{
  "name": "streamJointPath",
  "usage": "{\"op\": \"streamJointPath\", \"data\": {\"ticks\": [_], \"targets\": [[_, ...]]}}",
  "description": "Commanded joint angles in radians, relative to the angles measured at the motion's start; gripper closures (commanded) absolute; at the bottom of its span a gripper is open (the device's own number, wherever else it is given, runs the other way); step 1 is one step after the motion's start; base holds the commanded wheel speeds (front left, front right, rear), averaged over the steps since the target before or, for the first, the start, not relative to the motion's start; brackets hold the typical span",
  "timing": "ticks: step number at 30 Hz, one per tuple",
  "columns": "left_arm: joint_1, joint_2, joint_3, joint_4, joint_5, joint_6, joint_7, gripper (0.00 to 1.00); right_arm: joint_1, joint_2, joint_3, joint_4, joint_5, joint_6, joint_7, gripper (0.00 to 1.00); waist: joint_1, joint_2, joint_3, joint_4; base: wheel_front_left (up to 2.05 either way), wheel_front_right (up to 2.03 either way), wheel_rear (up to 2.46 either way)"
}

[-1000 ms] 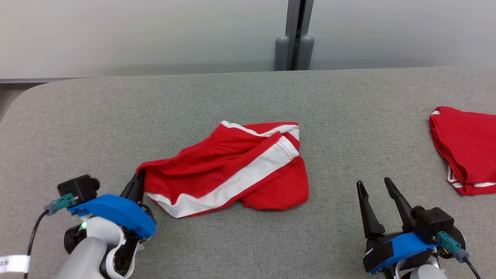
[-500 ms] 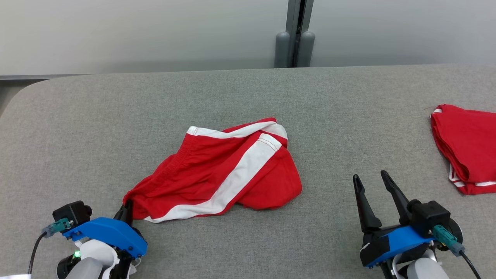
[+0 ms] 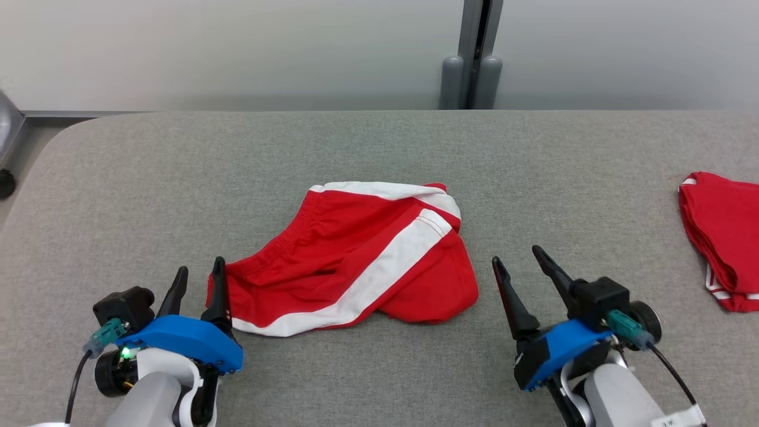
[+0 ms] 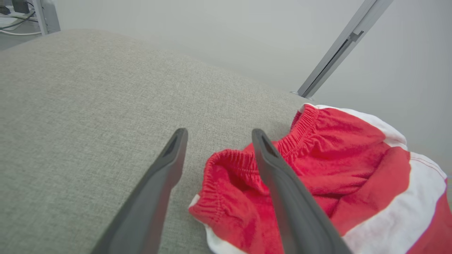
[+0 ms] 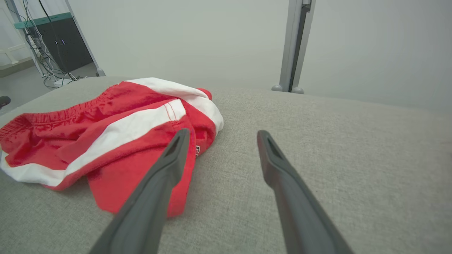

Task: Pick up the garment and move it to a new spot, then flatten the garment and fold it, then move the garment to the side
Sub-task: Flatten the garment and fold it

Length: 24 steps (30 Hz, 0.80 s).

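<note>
The shorts (image 3: 356, 255) lie mid-surface (image 3: 178, 178), their long axis running from 8 o'clock to 2 o'clock. Their waistband corner (image 4: 219, 169) sits just beside the left claw (image 3: 201, 265), at its 1 o'clock. That claw is the nearer one, parted and holding nothing. The right claw (image 3: 516, 255), also spread and empty, stands near the hem at 4 o'clock. There are two claws and two red garments; the second garment (image 3: 723, 237) lies well apart at 3 o'clock.

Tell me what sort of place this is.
Probably a robotics lab or test room: a grey fabric-covered table, plain partition walls joined by a metal post, and a dark cabinet with loose cables on the floor beyond.
</note>
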Motion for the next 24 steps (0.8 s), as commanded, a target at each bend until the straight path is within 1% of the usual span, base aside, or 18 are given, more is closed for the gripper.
{"op": "streamJointPath", "data": {"ticks": [1,7,11,13,14,16,20,24], "targets": [[0.004,-0.006,0.005,-0.016,0.018,0.003,-0.009,0.00,-0.040,-0.002,0.015,0.030,0.001,0.000,0.021,0.00,0.0000,0.0000,0.001,0.011,0.00,0.00,0.00],[0.064,-0.045,0.043,-0.116,0.078,0.015,-0.015,0.00,-0.150,-0.002,0.074,0.204,0.042,0.000,0.125,0.00,0.0000,0.0000,0.002,0.061,0.00,0.00,0.00],[0.119,-0.071,0.069,-0.185,0.123,0.022,-0.016,0.00,-0.195,-0.002,0.108,0.312,0.125,0.000,0.179,0.00,0.0000,0.0000,0.004,0.089,0.00,0.00,0.00],[0.140,-0.080,0.080,-0.209,0.142,0.021,-0.016,0.00,-0.210,-0.002,0.134,0.344,0.179,0.000,0.185,0.00,0.0000,0.0000,0.005,0.096,0.00,0.00,0.00],[0.150,-0.084,0.085,-0.219,0.150,0.022,-0.016,0.00,-0.216,-0.003,0.147,0.354,0.207,0.000,0.182,0.35,0.0000,0.0000,0.005,0.098,0.00,0.00,0.00],[0.165,-0.092,0.095,-0.231,0.162,0.025,-0.016,0.00,-0.221,-0.003,0.180,0.369,0.253,0.000,0.173,1.00,0.0000,0.0000,0.004,0.099,0.00,0.00,0.00],[0.189,-0.100,0.123,-0.248,0.180,0.029,-0.016,0.00,-0.230,-0.003,0.214,0.386,0.310,0.000,0.116,1.00,0.0000,0.0000,-0.002,0.085,0.00,0.00,0.00],[0.209,-0.104,0.145,-0.260,0.196,0.028,-0.016,0.00,-0.209,-0.004,0.189,0.399,0.320,0.000,0.054,1.00,0.0000,0.0000,-0.011,0.063,0.00,0.00,0.00]]}}
